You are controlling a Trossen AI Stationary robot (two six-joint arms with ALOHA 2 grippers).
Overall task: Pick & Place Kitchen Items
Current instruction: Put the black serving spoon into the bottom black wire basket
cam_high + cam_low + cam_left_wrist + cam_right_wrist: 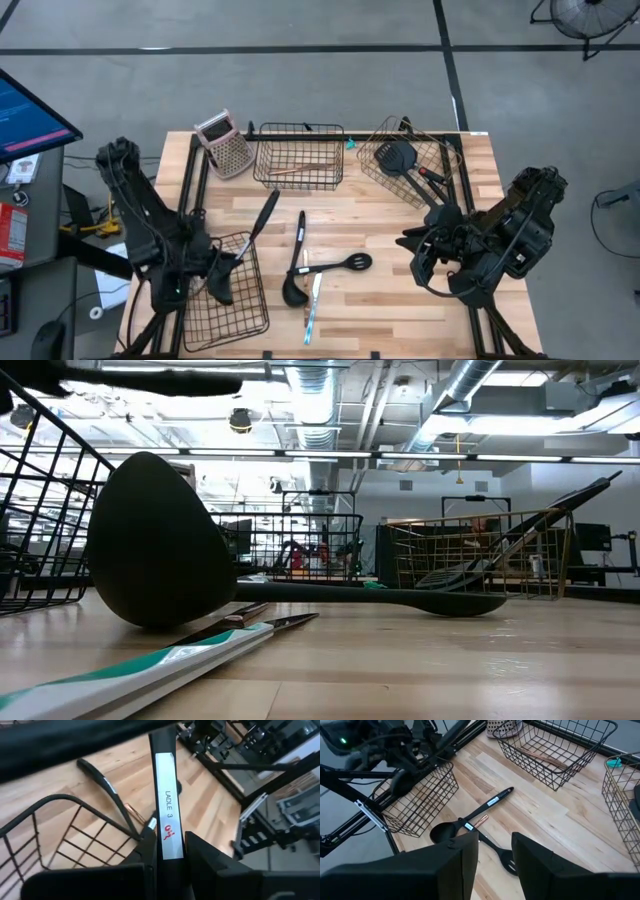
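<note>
L gripper (pixel 222 272) over front-left wire basket (pixel 245 315), clamped on black ladle (pixel 262 215) w/ white label on handle, 2nd black ladle (pixel 296 262) + slotted spoon (pixel 337 266) mid table, black spatula (pixel 398 157) in tilted basket (pixel 430 140), R gripper (pixel 412 243) part-open, empty

Ladle (pixel 293 272) — (centre) — between baskets (pixel 299 156)

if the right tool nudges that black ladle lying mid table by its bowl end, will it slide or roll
The black plastic ladle would probably pivot rather than slide straight: its rounded bowl touches the wooden table at a small patch, so it may rock. It looks stiff and light. Its handle lies across the black slotted spoon, which would likely be dragged along.
</note>
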